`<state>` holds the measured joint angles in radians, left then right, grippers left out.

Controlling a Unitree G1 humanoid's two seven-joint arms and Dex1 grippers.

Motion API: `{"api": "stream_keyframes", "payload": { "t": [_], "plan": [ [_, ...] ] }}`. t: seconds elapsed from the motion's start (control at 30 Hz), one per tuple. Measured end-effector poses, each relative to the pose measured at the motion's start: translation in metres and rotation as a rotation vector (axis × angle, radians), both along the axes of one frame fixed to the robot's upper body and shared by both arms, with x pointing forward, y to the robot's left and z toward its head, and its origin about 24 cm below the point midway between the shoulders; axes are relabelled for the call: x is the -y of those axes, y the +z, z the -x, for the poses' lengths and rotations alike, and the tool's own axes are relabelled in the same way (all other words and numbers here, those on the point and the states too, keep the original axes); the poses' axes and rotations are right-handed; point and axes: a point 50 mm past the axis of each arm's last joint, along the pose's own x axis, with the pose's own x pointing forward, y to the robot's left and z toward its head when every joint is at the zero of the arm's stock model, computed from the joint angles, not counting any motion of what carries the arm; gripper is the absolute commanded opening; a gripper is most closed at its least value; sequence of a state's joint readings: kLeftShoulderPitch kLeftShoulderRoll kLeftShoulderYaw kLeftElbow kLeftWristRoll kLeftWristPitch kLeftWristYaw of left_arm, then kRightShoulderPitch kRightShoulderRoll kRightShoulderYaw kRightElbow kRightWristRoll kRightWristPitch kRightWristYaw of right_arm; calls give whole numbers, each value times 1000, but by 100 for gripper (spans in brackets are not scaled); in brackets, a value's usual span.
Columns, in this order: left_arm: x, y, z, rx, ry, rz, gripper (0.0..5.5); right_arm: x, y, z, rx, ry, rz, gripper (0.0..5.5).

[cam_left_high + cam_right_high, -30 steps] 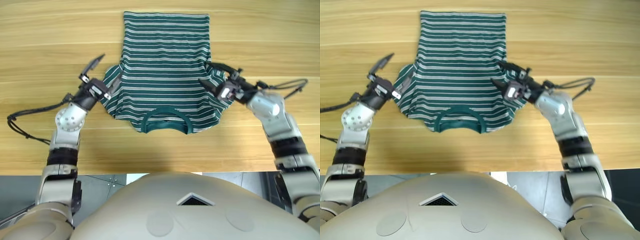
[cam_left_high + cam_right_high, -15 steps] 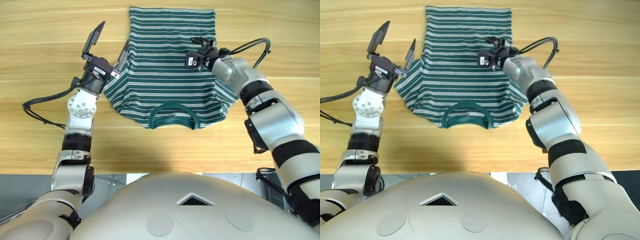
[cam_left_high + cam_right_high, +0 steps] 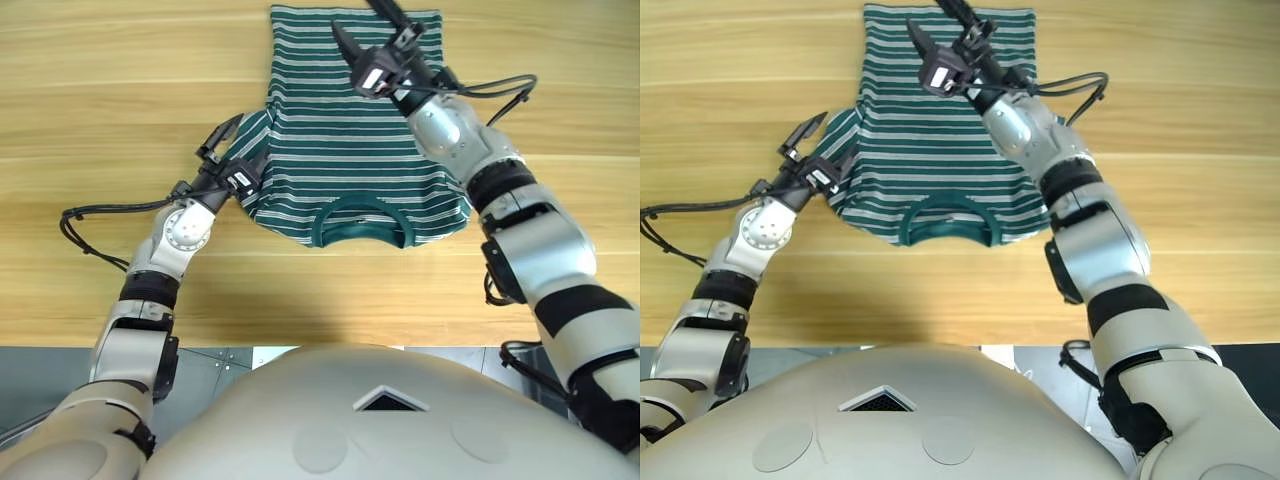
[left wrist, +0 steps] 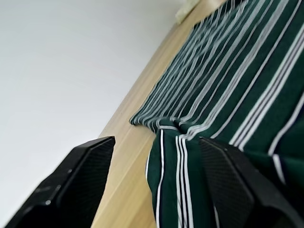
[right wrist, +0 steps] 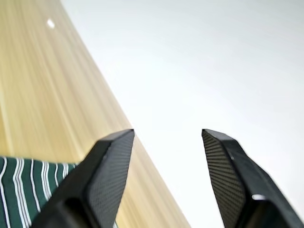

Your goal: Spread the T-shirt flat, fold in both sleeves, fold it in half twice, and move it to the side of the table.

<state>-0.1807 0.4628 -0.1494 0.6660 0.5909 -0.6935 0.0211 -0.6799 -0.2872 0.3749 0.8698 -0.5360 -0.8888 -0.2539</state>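
T-shirt (image 3: 350,150) on bench (image 3: 100,80): sleeve (image 4: 175,156) inside the left claw (image 4: 156,147), hem (image 3: 300,12) beneath the right claw (image 3: 356,25), both spread apart; pinching too deep may drag the body askew.

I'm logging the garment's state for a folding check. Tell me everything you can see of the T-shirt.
The T-shirt is soft-looking dark green cloth with thin white stripes and a plain green collar band. It lies on the wooden table, collar toward the robot, hem at the far side, mostly flat with wrinkles near the shoulders. Its left sleeve edge sits between the open fingers of the left end effector; the right end effector is open over the hem end.
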Motion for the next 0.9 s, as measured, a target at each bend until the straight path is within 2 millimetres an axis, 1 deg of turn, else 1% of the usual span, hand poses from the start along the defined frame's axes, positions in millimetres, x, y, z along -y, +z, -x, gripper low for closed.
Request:
{"api": "stream_keyframes", "payload": {
  "t": [0.07,0.1,0.13,0.17,0.2,0.23,0.3,0.33,0.4,0.47,0.53,0.57,0.63,0.7,0.77,0.83,0.9],
  "plan": [
    [-12,3,0,40,68,-42,329,12,-1,23,30,27,-45,262],
    [-29,12,3,104,152,-66,329,23,-2,37,28,26,-57,262],
    [-43,20,8,157,214,-87,329,30,-2,44,23,18,-57,262],
    [-57,30,13,207,270,-117,329,38,-3,49,9,-3,-50,262],
    [-71,43,24,277,331,-151,329,48,-3,51,-11,-41,-35,262],
    [-74,50,33,309,353,-172,329,55,-2,50,-22,-72,-33,262],
    [-68,56,49,326,331,-196,329,67,0,44,-38,-142,-26,262],
    [-64,58,55,318,296,-206,329,70,-1,42,-48,-161,-21,262],
    [-52,61,65,273,195,-228,329,72,-3,40,-62,-180,-2,262],
    [-41,57,74,208,107,-250,329,71,-3,38,-61,-178,22,262],
    [-43,45,84,104,80,-326,329,70,-2,37,-60,-172,33,262],
    [-50,37,89,27,72,-413,329,70,-2,37,-63,-167,43,262],
    [-54,28,96,-61,37,-501,329,74,1,36,-57,-173,61,262],
    [-55,29,94,-99,-15,-559,329,83,10,32,-28,-205,73,262],
    [-55,31,88,-104,-42,-613,329,85,15,31,-9,-211,77,262],
    [-60,32,76,-104,-28,-680,329,87,17,31,-4,-221,77,262],
    [-58,32,65,-90,-45,-702,329,90,18,30,-1,-235,79,262]
  ]
}}
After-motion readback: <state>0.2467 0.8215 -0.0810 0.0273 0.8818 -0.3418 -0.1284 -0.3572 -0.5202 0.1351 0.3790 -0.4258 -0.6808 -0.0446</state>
